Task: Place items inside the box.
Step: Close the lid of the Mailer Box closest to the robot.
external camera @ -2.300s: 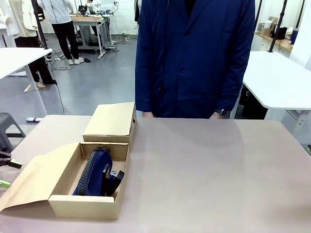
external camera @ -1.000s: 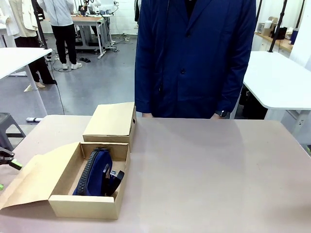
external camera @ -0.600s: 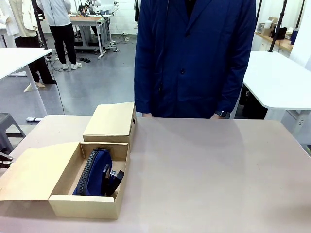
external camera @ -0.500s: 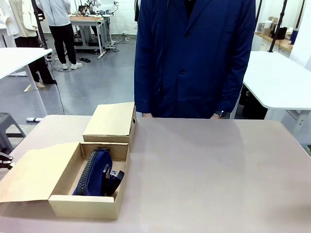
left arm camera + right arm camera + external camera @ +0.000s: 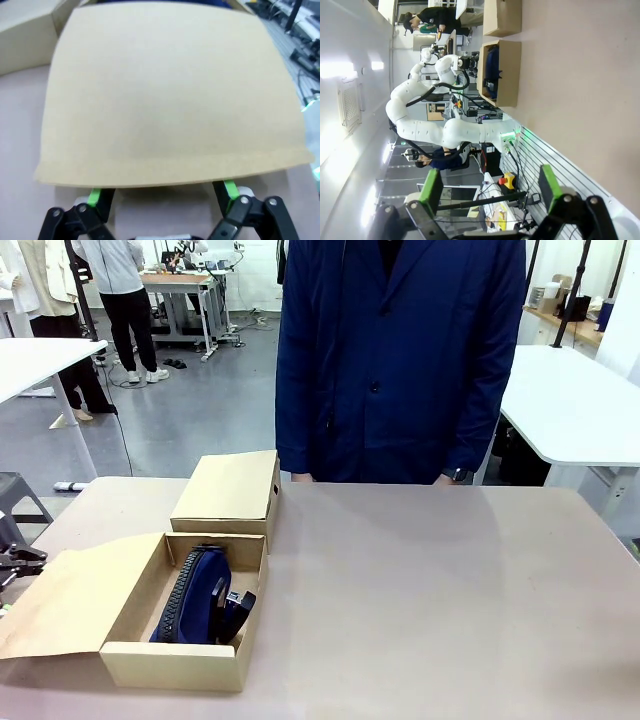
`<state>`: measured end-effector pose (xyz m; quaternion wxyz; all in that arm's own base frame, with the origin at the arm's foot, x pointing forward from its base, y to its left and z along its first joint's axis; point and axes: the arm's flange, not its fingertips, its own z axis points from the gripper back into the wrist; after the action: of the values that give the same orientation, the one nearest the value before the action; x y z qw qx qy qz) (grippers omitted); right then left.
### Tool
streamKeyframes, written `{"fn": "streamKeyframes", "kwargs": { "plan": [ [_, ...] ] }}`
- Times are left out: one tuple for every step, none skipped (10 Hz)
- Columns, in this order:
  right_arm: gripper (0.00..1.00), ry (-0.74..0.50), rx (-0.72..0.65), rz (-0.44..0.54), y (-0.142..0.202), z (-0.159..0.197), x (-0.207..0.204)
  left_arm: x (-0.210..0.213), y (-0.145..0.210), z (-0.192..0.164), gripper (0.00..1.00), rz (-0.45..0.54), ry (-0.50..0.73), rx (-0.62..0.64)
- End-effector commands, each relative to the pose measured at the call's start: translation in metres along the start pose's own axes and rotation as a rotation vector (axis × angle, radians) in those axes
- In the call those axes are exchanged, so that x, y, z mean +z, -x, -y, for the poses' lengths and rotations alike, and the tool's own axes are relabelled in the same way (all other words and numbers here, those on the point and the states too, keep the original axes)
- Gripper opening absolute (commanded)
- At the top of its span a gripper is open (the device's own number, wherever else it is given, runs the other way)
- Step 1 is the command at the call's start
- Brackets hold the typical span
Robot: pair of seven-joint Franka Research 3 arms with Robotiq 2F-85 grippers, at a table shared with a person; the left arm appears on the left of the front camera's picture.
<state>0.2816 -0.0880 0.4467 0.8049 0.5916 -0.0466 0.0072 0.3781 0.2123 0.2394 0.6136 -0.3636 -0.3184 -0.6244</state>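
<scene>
The table (image 5: 430, 590) is bare across its middle and right side, with nothing loose left on it to pick up, so the packing looks finished or close to it. A person in a dark blue coat (image 5: 400, 360) stands at the far edge, hands not on the table.

On the robot's left sits the open cardboard box (image 5: 185, 665), with a second, closed cardboard box (image 5: 228, 490) just behind it and touching it. Inside the open box lies a navy zip pencil case (image 5: 195, 595) along its length, and a small black item (image 5: 238, 608) rests against the case at the near right end; what else lies underneath is hidden.

The box's lid flap (image 5: 75, 600) is folded out to the left and lies nearly flat. The left gripper (image 5: 165, 197) sits at the flap's outer edge with its green-padded fingers spread wide, the flap's edge lying over the gap between them and nothing clamped. Judging by this, what remains is closing the lid.

The right gripper (image 5: 490, 187) hangs away from the box with its jaws wide apart and empty.
</scene>
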Motion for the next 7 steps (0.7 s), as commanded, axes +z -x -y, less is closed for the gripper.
{"fn": "streamKeyframes", "kwargs": {
  "plan": [
    [1.0,-0.016,0.015,0.001,-0.001,-0.002,-0.001,-0.021,0.056,0.039,1.0,0.103,0.022,-0.089],
    [1.0,-0.016,0.015,0.001,-0.001,-0.002,-0.001,-0.025,0.053,0.037,1.0,0.138,0.024,-0.09],
    [1.0,-0.016,0.015,0.001,-0.001,-0.002,-0.001,-0.025,0.049,0.037,1.0,0.18,0.028,-0.093],
    [1.0,-0.016,0.015,0.001,-0.001,-0.002,-0.001,-0.023,0.046,0.037,1.0,0.213,0.008,-0.097],
    [1.0,-0.016,0.015,0.001,-0.001,-0.002,-0.001,-0.018,0.037,0.04,1.0,0.312,-0.016,-0.1],
    [1.0,-0.016,0.015,0.001,-0.001,-0.002,-0.001,-0.014,0.028,0.044,1.0,0.37,-0.024,-0.114],
    [1.0,-0.016,0.015,0.001,-0.001,-0.002,-0.001,-0.01,0.016,0.049,1.0,0.401,-0.051,-0.129]
  ]
}}
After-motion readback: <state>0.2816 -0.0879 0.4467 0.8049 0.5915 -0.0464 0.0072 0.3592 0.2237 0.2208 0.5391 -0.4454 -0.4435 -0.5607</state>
